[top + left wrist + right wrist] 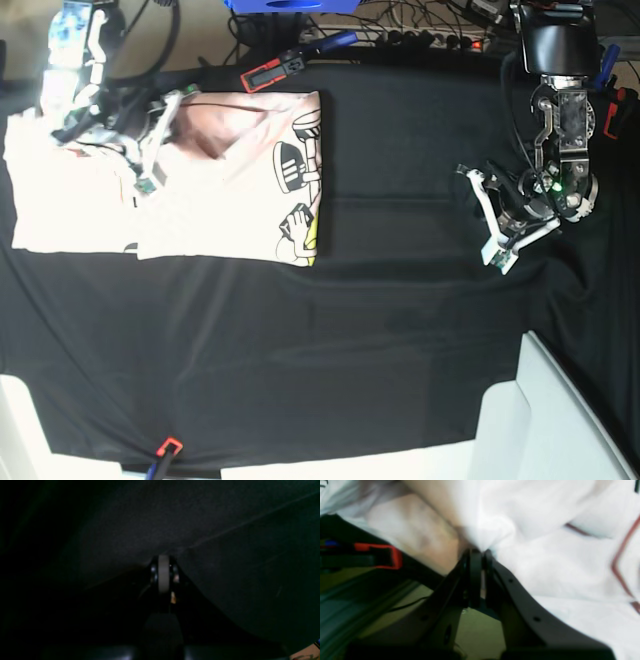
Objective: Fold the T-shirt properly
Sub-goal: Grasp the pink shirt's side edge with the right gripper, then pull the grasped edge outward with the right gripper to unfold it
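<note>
I see a table draped in black cloth (330,330) filling most of the base view. The pale pink cotton T-shirt (230,190), with black-and-yellow cartoon graphics along its right edge, lies in the upper left of that frame. My right gripper (480,552) sits at the shirt's upper left part, jaws closed on a pinch of the pink fabric. My left gripper (163,573) is at the upper right, well apart from the shirt, jaws closed on nothing over the dark cloth.
</note>
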Action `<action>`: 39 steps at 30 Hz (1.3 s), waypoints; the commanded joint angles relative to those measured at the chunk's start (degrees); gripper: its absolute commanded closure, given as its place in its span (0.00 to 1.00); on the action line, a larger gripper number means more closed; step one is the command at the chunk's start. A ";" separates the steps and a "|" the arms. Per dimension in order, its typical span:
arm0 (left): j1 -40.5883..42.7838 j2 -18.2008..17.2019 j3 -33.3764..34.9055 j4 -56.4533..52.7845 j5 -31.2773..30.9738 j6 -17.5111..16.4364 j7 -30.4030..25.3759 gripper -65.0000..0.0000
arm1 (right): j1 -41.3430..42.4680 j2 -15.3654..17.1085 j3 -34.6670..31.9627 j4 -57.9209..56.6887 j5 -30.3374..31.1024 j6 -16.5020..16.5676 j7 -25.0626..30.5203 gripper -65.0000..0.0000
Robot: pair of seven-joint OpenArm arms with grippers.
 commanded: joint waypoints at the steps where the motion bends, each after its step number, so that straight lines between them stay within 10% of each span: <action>1: -0.73 -0.65 -0.24 0.74 -0.02 0.00 -0.63 1.00 | 0.18 0.25 0.77 1.62 0.65 0.03 0.64 1.00; 39: -0.82 -0.65 -0.24 0.74 -0.02 0.00 -0.63 1.00 | -5.62 0.95 4.28 6.02 0.65 -5.46 1.78 1.00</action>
